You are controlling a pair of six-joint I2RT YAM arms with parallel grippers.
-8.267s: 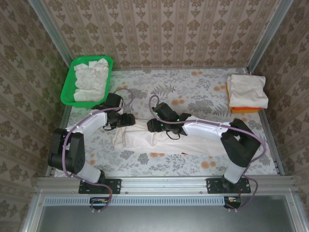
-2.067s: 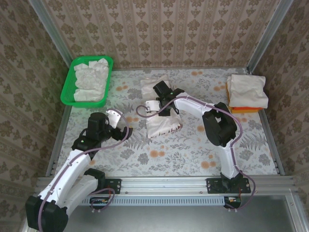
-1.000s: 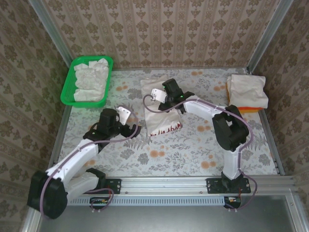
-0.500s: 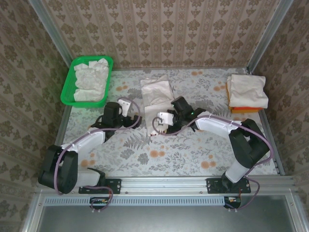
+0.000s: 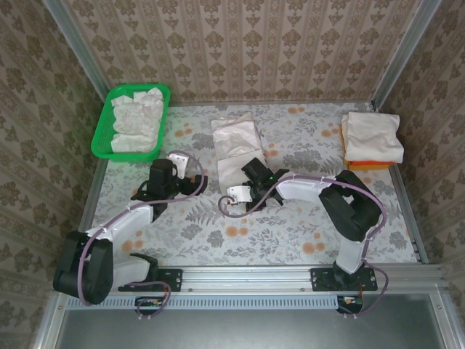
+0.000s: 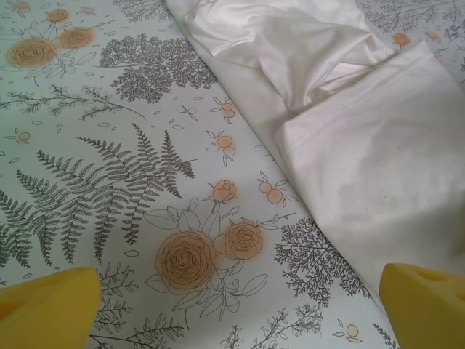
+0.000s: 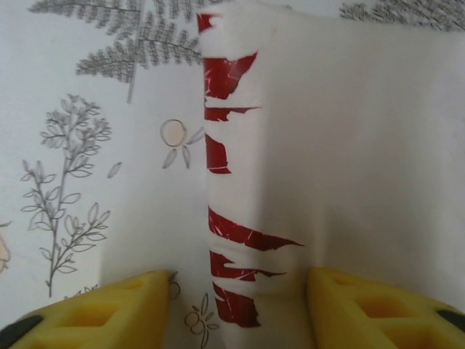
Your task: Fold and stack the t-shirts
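An off-white folded t-shirt (image 5: 234, 142) lies at the table's middle; a red print runs along its near edge (image 7: 225, 240). My right gripper (image 5: 236, 193) is low at that edge. Its yellow fingers (image 7: 94, 309) stand partly apart, one on the tablecloth and one on the cloth, with the printed fold between them, not pinched. My left gripper (image 5: 195, 185) hovers wide open just left of the shirt (image 6: 363, 167), nothing between its fingers (image 6: 47, 305). More off-white t-shirts fill the green basket (image 5: 102, 134). An off-white shirt (image 5: 372, 134) tops an orange one (image 5: 363, 165) at the far right.
The floral tablecloth (image 5: 290, 233) covers the table, bounded by metal rails and patterned walls. The basket stands at the back left corner, the stack at the back right. Bare cloth shows along the near edge and between shirt and stack.
My right gripper came down to the shirt's near printed edge, and its jaws are about as far apart as before. My left gripper moved up.
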